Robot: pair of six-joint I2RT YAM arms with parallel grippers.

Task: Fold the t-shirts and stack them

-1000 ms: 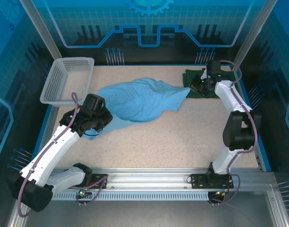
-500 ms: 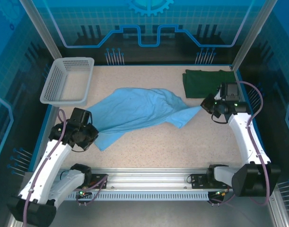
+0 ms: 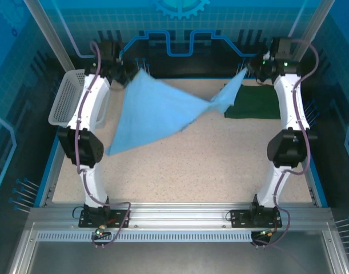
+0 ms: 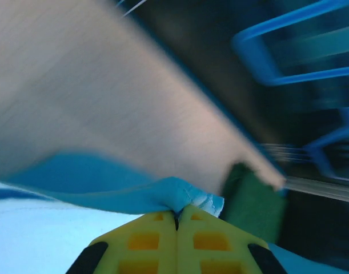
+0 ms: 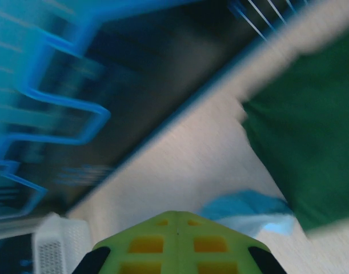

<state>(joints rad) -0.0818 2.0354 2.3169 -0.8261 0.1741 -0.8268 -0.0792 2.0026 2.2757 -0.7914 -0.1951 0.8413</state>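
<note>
- Over the table point(image 3: 208, 165), in the top view, the basket point(image 3: 64, 105) sits at the far-left corner, partly behind the left arm point(image 3: 85, 142). White mesh is all that can be made out of its inside.
- The blue shirt point(image 3: 157, 111) hangs stretched in the air across the far side. One corner is pinched in the left gripper point(image 3: 131, 71) and the opposite corner in the right gripper point(image 3: 249, 68). Its loose lower part drops to a point over the left middle of the table.
- The green shirt point(image 3: 255, 103) lies flat at the far-right corner, just below the right gripper. The blue shirt's right tip crosses its left edge.
- Both arms rise from the near rail, bend at the elbow and reach to the far edge. The left arm passes over the basket, and the right arm point(image 3: 288, 148) runs beside the green shirt.
- At the left wrist, the picture is blurred. The yellow fingers point(image 4: 145, 240) are pressed together on a bunched hem of the blue shirt point(image 4: 134, 197), which spreads left and below. The green shirt point(image 4: 251, 202) lies beyond, to the right, at the table's edge.
- At the right wrist, the fingers point(image 5: 208, 242) meet tip to tip. A fold of the blue shirt point(image 5: 248, 208) shows just right of them, though the pinch itself is hidden. The green shirt point(image 5: 305, 142) lies on the table further right, and the basket point(image 5: 57, 245) is at the lower left.
</note>
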